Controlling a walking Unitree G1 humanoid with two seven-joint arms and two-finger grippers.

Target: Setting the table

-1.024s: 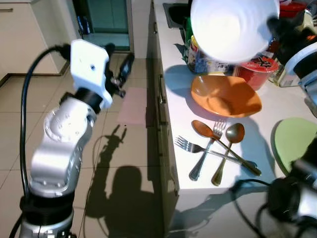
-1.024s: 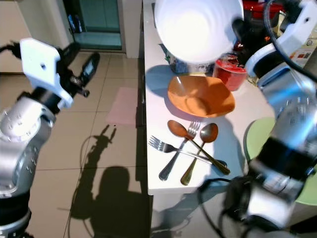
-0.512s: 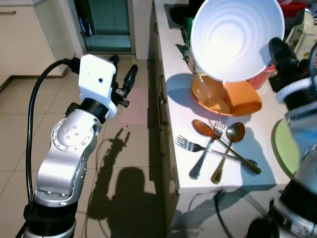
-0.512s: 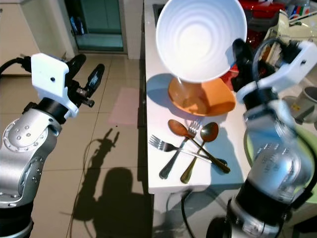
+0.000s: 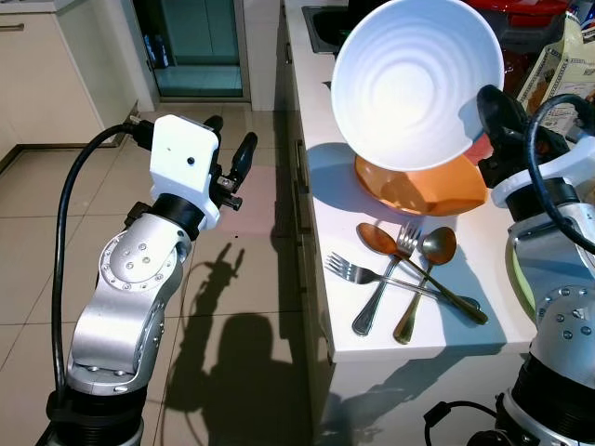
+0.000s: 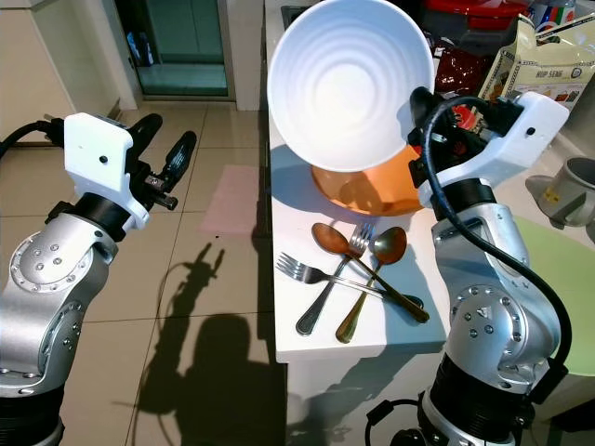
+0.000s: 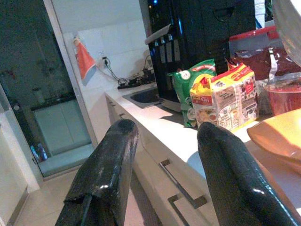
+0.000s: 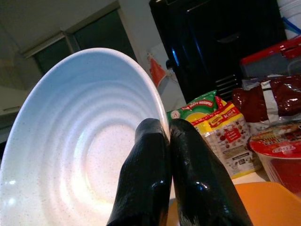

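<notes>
The white bowl [image 6: 349, 79], pinched by its rim in the right claw [image 8: 170, 141], has been carried nearer, tilted above the orange plate [image 5: 437, 186]. It is judged not yet set down, while the left claw [image 7: 164, 169] is held open and empty, well apart from the orange plate.

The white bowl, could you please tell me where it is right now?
The white bowl is held up tilted in the right claw, pinched by its rim, above the orange bowl on the white counter.

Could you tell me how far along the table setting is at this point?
Early. Nothing looks laid out yet: the cutlery lies crossed in a heap on the counter beside the orange plate. In hand: the right gripper pinches the white bowl by its rim, held tilted in the air. The left gripper is open, holding nothing.
</notes>
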